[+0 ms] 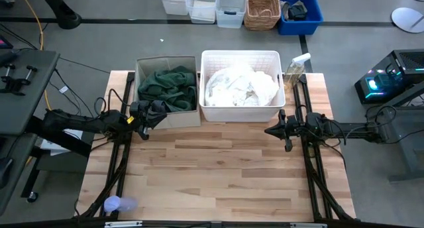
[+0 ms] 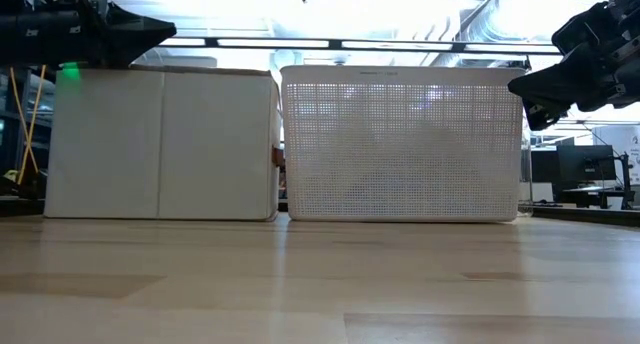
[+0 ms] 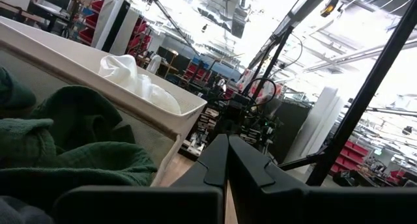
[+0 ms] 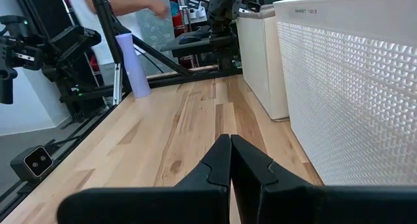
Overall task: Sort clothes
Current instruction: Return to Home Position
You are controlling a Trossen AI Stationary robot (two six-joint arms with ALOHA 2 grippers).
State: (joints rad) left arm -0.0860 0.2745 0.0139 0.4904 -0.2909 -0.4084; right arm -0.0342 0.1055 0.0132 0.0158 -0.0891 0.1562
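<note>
Dark green clothes [image 1: 167,87] lie in the beige fabric box [image 1: 179,116]; they also show in the left wrist view [image 3: 71,159], with a bit of dark grey cloth [image 3: 19,210] beside them. White clothes [image 1: 242,87] fill the white plastic basket [image 1: 240,112] and show in the left wrist view [image 3: 140,84]. My left gripper [image 1: 156,113] is shut and empty, above the box's near left corner [image 3: 227,146]. My right gripper [image 1: 268,130] is shut and empty, above the table by the basket's near right corner [image 4: 229,140]. No plaid shirt is in view.
A spray bottle [image 1: 297,67] stands right of the basket at the far edge. A lavender cup [image 1: 113,204] stands near the table's near left corner. Bare wood [image 1: 218,168] lies in front of the box and basket. A person's hand [image 4: 156,9] shows beyond the table.
</note>
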